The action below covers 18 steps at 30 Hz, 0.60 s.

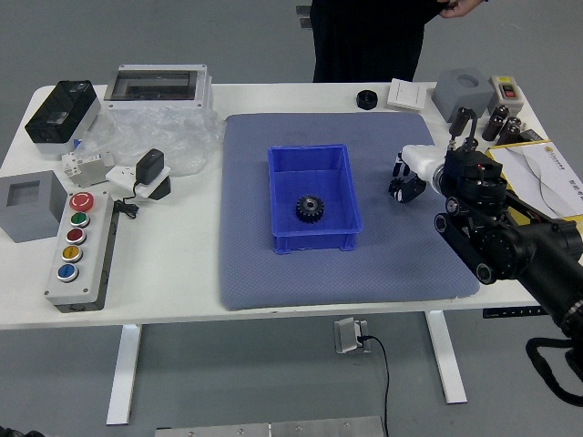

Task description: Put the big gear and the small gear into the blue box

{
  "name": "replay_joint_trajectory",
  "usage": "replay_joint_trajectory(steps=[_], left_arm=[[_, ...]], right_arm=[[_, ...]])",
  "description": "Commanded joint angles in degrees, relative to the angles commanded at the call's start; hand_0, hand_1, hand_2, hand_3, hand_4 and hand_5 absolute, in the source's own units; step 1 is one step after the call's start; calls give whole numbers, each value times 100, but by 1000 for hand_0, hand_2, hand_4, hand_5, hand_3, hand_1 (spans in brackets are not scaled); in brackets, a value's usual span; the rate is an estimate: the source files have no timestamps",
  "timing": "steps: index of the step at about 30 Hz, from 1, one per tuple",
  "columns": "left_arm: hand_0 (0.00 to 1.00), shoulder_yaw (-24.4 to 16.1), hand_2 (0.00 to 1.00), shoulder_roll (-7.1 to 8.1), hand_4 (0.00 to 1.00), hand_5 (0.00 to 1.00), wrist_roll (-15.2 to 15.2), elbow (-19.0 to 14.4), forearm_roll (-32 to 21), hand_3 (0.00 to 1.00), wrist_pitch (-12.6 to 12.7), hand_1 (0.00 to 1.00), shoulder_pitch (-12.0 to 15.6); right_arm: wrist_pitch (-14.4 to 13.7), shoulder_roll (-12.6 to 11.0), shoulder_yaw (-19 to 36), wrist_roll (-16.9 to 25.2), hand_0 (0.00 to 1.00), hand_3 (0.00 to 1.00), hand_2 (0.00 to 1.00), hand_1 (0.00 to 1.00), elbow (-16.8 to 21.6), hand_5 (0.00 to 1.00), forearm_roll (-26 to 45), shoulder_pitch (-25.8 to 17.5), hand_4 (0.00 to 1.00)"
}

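A black gear (310, 208) is lying inside the blue box (317, 243), down near the end that is facing you, and its size is not telling you if it is the big one or the small one. The box is sitting on the gray mat (273, 282), with its long way running away from you. Your right hand (424, 164) is hanging over the mat on the box's right side, well apart from it, and it is pointing left. So the box is waiting to the left of that hand, and the gear in it is lying left and a little closer to you. You cannot tell if the hand is spread, pressed together or pinching the other gear, as dark parts are mixing there. If it is holding that gear, the next move is likely going left, up over the box's right wall, and too low a path is risking a bump. Your right hand is clearly the nearer one, as a dark bit of your left arm (11, 431) is resting at the bottom left corner. Past the table (182, 273), a person's hand (463, 7) is staying off everything on it
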Motion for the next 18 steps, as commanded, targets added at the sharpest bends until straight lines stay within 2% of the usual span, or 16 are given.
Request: replay_joint_trajectory(steps=[18], left_arm=[[778, 42, 739, -74, 547, 277, 16, 0, 15, 680, -18, 745, -16]], right_arm=[[-79, 182, 98, 39, 689, 666, 674, 551, -329, 194, -62, 36, 681]])
